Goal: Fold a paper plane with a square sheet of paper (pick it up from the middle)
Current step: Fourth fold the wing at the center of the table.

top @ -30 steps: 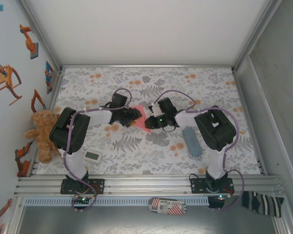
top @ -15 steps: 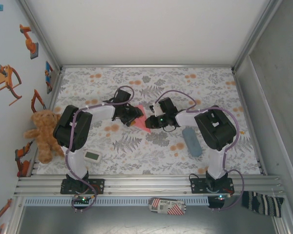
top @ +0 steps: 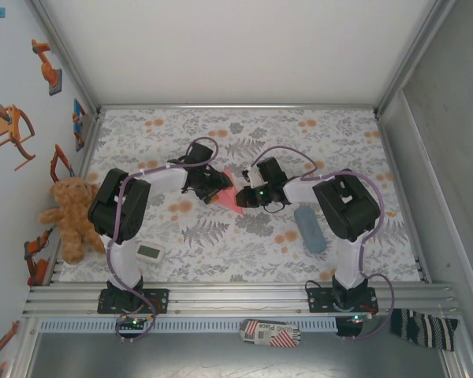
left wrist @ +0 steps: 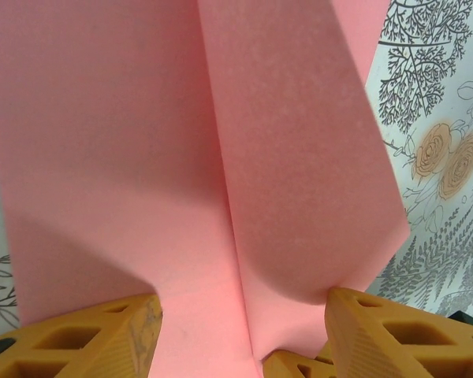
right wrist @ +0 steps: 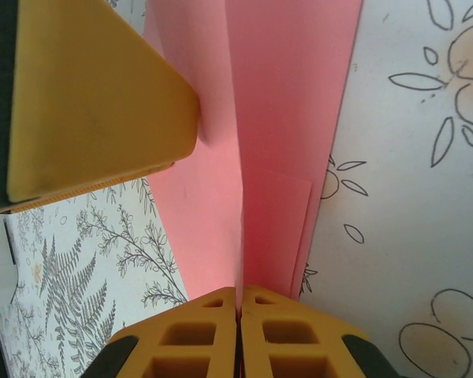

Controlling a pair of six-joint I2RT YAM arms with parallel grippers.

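The right gripper [right wrist: 238, 303] is pinched shut on the creased pink paper sheet [top: 231, 197] at the middle of the table [top: 339, 134] — the left gripper [left wrist: 243, 303] straddles it, jaws apart.

Paper [top: 230, 194] mid-table, between left fingers [left wrist: 79, 342] and right fingers [right wrist: 193, 335]; pouch [top: 309, 228] right of it; teddy [top: 69, 216] far left.

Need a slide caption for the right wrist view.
Right gripper shut on the folded pink paper at its centre crease, above the floral tablecloth.
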